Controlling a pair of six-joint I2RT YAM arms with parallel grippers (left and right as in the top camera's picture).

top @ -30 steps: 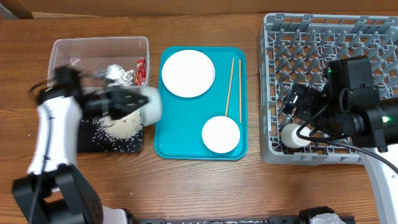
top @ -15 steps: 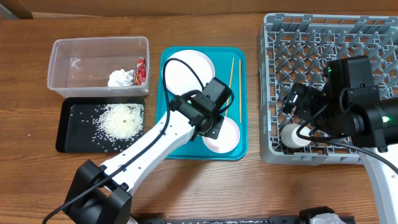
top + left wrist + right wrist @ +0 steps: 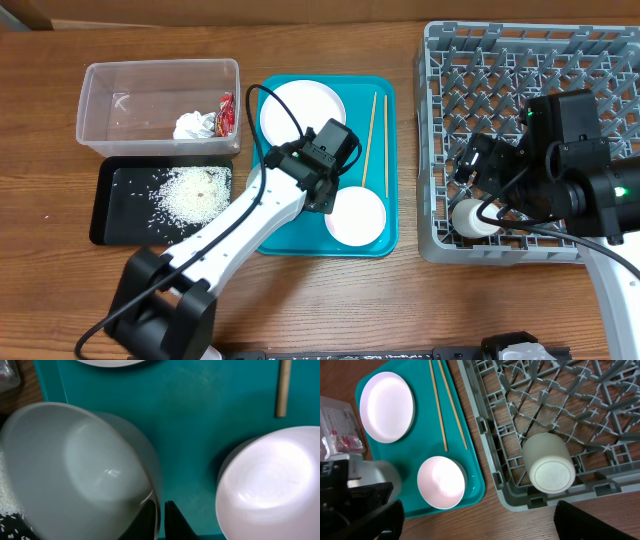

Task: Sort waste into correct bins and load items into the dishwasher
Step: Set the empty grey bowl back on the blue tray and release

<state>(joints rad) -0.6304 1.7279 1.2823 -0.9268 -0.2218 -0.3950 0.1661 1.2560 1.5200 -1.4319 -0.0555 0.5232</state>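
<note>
My left gripper (image 3: 318,190) (image 3: 161,505) hangs low over the teal tray (image 3: 388,235), shut on the rim of a small white bowl (image 3: 75,470) (image 3: 375,472). One finger is inside the bowl and one outside, with a sliver of gap. The arm hides that bowl from overhead. A second bowl (image 3: 355,215) (image 3: 270,480) sits just to its right. The plate (image 3: 302,118) and chopsticks (image 3: 372,140) lie farther back on the tray. My right gripper (image 3: 472,170) (image 3: 480,525) is open above the dishwasher rack (image 3: 520,70), over the white cup (image 3: 470,218) (image 3: 547,462) lying in its near-left corner.
The clear tub (image 3: 130,90) at the back left holds a tissue (image 3: 193,125) and a red-and-white wrapper (image 3: 226,112). In front of it, the black tray (image 3: 110,200) carries a heap of rice (image 3: 195,193). Bare wood runs along the table's front edge.
My left arm swung right from above the black tray to the teal tray, carrying the bowl, and its fingers have eased slightly. The right arm has not moved.
</note>
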